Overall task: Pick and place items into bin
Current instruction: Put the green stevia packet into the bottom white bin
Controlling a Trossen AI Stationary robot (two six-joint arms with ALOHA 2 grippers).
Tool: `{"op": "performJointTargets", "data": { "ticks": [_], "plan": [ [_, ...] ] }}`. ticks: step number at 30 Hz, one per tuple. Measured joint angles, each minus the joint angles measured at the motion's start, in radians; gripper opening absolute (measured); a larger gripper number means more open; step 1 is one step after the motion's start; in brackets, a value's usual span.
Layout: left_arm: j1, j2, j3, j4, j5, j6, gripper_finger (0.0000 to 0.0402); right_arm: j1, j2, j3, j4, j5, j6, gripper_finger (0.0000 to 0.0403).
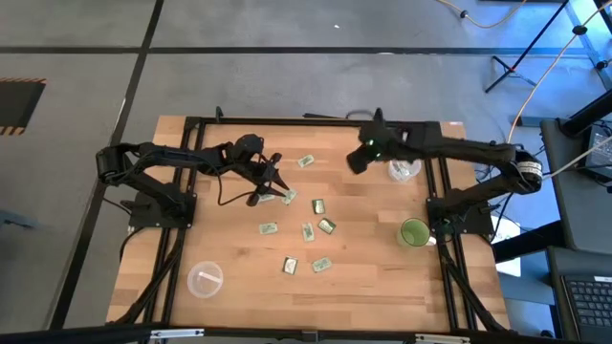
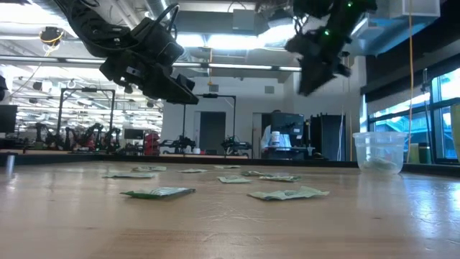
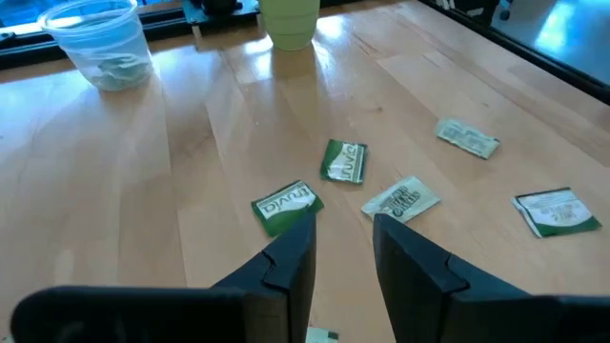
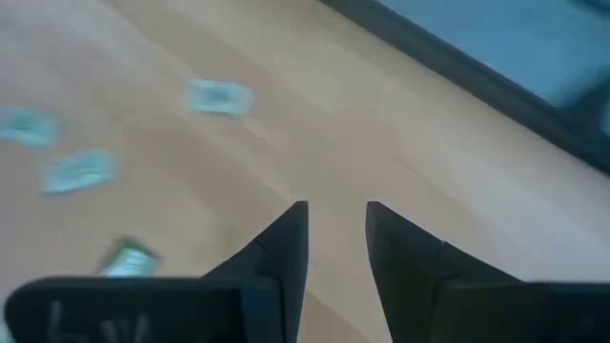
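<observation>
Packets (image 2: pixel 158 192) lie scattered on the table (image 1: pixel 229 287). Left gripper (image 1: pixel 269 188), jaws spread and empty, hovers over them; best lowered squarely astride one. Right gripper (image 1: pixel 356 161), parted and empty, hangs near the bin (image 1: pixel 404 170).

Grey floor (image 1: pixel 287 81) surrounds the wooden table (image 1: pixel 220 239); ceiling lights (image 2: pixel 215 39) and tall windows (image 2: pixel 402 119) brighten the workshop.

Green-white packets (image 1: pixel 308 232) scattered flat mid-table
</observation>
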Motion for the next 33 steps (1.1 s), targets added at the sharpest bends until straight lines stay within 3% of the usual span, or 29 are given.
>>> {"op": "performJointTargets", "data": {
  "ticks": [6, 12, 22, 33],
  "plan": [
    [0.000, 0.000, 0.000, 0.000, 0.000, 0.000, 0.0102, 0.162, 0.000, -0.106, 0.298, -0.019, -0.118, 0.0110],
    [0.000, 0.000, 0.000, 0.001, 0.000, 0.000, 0.0102, 0.263, 0.010, -0.202, 0.455, -0.153, -0.099, 0.0110],
    [0.000, 0.000, 0.000, 0.009, 0.000, 0.000, 0.0102, 0.402, 0.147, -0.263, 0.497, -0.157, -0.131, 0.0110],
    [0.000, 0.000, 0.000, 0.009, 0.000, 0.000, 0.0102, 0.445, 0.348, -0.263, 0.572, -0.156, -0.100, 0.0110]
  ]
}}
